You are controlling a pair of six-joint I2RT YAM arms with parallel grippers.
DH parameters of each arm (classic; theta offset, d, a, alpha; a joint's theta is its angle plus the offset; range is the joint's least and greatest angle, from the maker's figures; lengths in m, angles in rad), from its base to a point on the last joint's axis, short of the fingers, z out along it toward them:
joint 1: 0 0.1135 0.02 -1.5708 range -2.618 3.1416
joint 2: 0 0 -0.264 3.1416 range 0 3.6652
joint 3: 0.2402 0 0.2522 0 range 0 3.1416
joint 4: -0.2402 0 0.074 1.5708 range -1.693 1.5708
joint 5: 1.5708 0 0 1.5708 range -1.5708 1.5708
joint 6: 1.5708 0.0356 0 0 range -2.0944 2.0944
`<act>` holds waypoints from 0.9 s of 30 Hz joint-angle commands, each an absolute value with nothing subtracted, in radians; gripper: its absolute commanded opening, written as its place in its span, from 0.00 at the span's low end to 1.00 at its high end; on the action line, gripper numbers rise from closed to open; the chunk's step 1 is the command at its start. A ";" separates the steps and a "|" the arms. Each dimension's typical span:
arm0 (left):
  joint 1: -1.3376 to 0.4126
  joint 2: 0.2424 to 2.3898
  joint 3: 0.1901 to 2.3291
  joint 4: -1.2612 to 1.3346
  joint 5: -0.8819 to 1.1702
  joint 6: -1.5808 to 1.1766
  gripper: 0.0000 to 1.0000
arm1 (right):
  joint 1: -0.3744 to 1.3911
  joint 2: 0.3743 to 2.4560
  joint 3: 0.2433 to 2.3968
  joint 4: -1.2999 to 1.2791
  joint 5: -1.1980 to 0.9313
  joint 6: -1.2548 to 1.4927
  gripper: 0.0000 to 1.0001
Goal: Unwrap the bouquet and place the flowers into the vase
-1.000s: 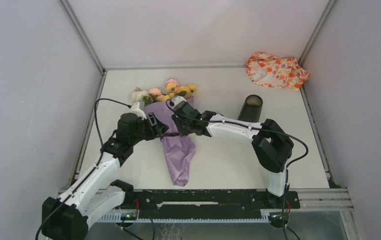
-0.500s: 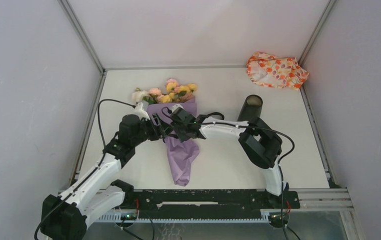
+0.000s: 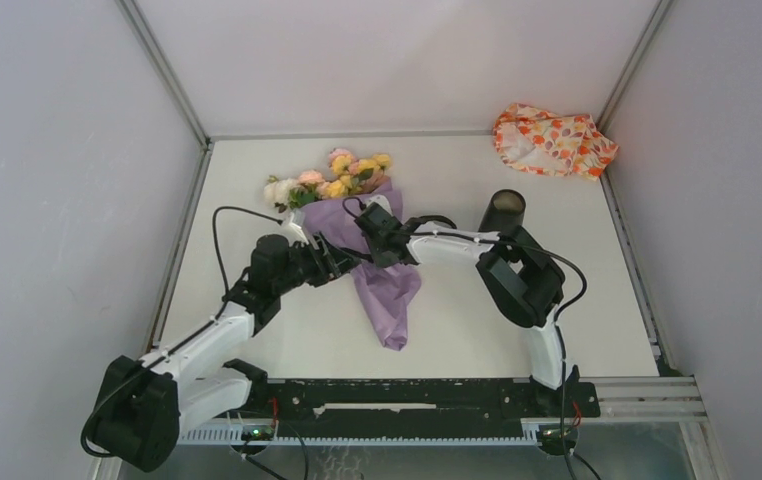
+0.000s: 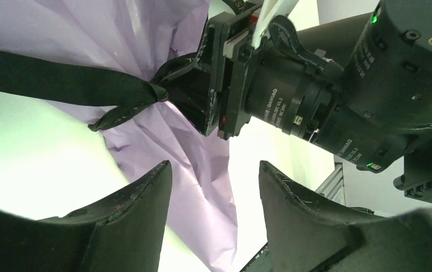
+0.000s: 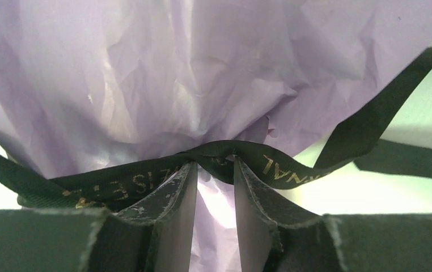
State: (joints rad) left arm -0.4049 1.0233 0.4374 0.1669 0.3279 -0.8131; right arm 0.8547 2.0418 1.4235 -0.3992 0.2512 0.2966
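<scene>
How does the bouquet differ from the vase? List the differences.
The bouquet lies flat; the vase stands upright. The bouquet is lilac paper with coloured blooms; the vase is plain black. The bouquet is much longer than the vase is tall. Both rest on the white table.

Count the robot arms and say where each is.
2. The left arm reaches from the near left, the right arm from the near right; both meet at the bouquet's ribbon.
</scene>
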 commanded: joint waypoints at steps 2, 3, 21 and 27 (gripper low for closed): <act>-0.410 1.062 0.454 0.257 0.353 -0.842 0.62 | 0.824 1.972 1.437 -0.421 0.273 0.393 0.38; -0.410 1.074 0.454 0.268 0.353 -0.848 0.62 | 0.817 1.967 1.437 -0.423 0.261 0.407 0.38; -0.411 1.359 0.619 0.236 0.215 -0.656 0.58 | 0.798 1.930 1.411 -0.412 0.125 0.458 0.38; -0.411 1.406 0.632 0.225 0.179 -0.655 0.58 | 0.795 1.931 1.407 -0.410 0.108 0.463 0.38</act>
State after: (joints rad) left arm -0.4076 1.3792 0.5964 0.2184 0.2245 -0.6861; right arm 0.7990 1.9877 1.4086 -0.4225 0.1265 0.4374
